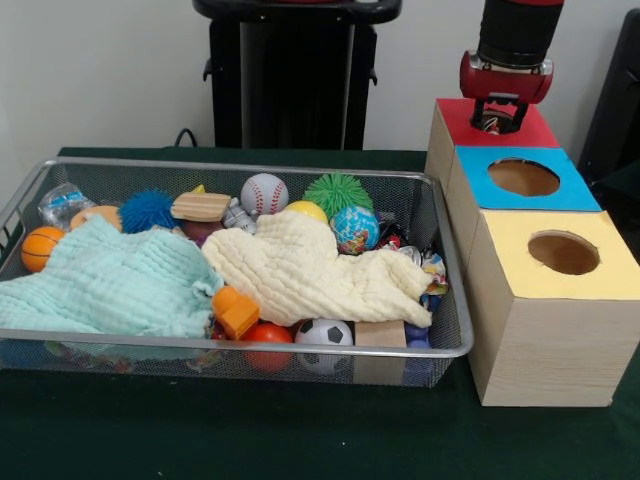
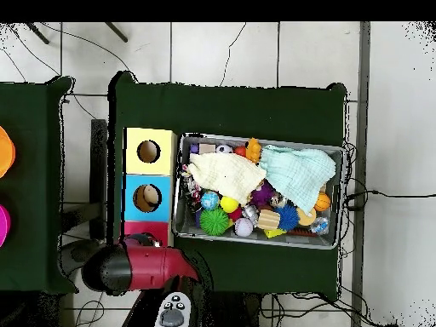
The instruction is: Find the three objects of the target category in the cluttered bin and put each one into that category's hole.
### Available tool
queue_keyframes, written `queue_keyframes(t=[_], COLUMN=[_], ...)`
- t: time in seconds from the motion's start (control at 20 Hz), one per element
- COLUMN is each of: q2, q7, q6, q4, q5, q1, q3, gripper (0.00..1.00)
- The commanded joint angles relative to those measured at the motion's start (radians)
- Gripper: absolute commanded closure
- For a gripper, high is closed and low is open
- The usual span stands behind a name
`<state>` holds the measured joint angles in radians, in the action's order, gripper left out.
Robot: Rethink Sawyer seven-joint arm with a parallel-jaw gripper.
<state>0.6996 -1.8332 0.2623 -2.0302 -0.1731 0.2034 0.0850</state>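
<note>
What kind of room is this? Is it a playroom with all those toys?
More likely a robot test lab than a playroom. A red robot arm hangs over three wooden boxes with colored tops and round holes, and the wire mesh bin of balls and cloths sits on a green-covered table on a tiled floor.

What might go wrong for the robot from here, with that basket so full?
Two cloths, the cream cloth and the mint cloth, cover much of the bin, so target items may stay hidden or a cloth may get grabbed instead. Round balls like the baseball might slip or roll. The gripper hangs over the red box, away from the bin.
</note>
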Motion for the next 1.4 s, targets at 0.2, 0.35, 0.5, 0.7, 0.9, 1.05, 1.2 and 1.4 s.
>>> queue_keyframes(t=[0.2, 0.35, 0.5, 0.7, 0.9, 1.05, 1.2, 1.4], q2=[0.01, 0.01, 0.014, 0.019, 0.021, 0.036, 0.055, 0.064], q7=[-0.171, -0.164, -0.164, -0.165, -0.162, -0.159, -0.156, -0.152], q6=[0.02, 0.021, 0.026, 0.031, 0.034, 0.048, 0.065, 0.079], q4=[0.068, 0.075, 0.071, 0.068, 0.067, 0.06, 0.052, 0.052], q5=[-0.04, -0.034, -0.034, -0.034, -0.034, -0.034, -0.034, -0.033], q1=[-0.036, -0.037, -0.036, -0.035, -0.038, -0.043, -0.046, -0.052], q3=[-0.049, -0.045, -0.048, -0.047, -0.048, -0.052, -0.052, -0.056], gripper=[0.0, 1.0, 1.0, 1.0, 1.0, 1.0, 1.0, 1.0])
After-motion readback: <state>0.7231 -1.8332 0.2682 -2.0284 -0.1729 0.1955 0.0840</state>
